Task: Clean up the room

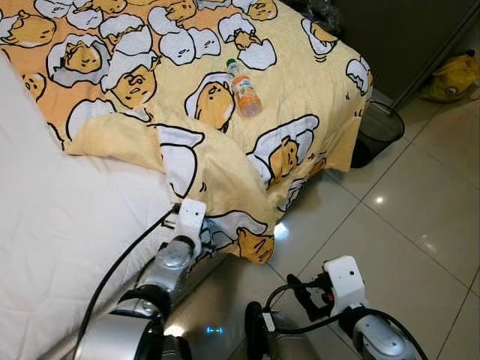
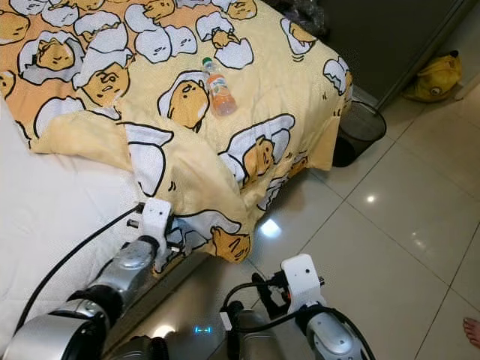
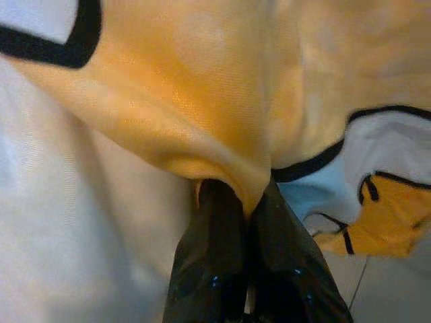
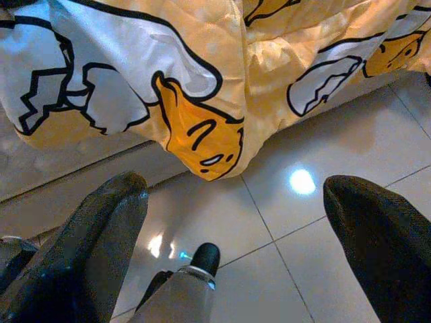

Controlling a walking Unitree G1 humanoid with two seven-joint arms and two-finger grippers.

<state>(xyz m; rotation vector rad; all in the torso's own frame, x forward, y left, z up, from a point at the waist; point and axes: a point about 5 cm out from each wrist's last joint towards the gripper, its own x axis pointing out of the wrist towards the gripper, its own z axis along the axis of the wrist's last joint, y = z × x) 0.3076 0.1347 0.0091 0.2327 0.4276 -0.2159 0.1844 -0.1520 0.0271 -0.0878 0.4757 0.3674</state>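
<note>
Bright, even light; glare spots on the floor tiles [image 1: 379, 200]; left wrist view blurred.

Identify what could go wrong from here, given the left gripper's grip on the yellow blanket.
The left gripper is shut on the yellow cartoon-print blanket. Pulling may roll the plastic drink bottle lying on it off the bed, perhaps towards the black mesh bin. The hanging corner could also drag on the tiled floor.

Yellow cartoon-print blanket [image 1: 225, 90] lies rumpled across the bed, 1 corner overhanging.
</note>
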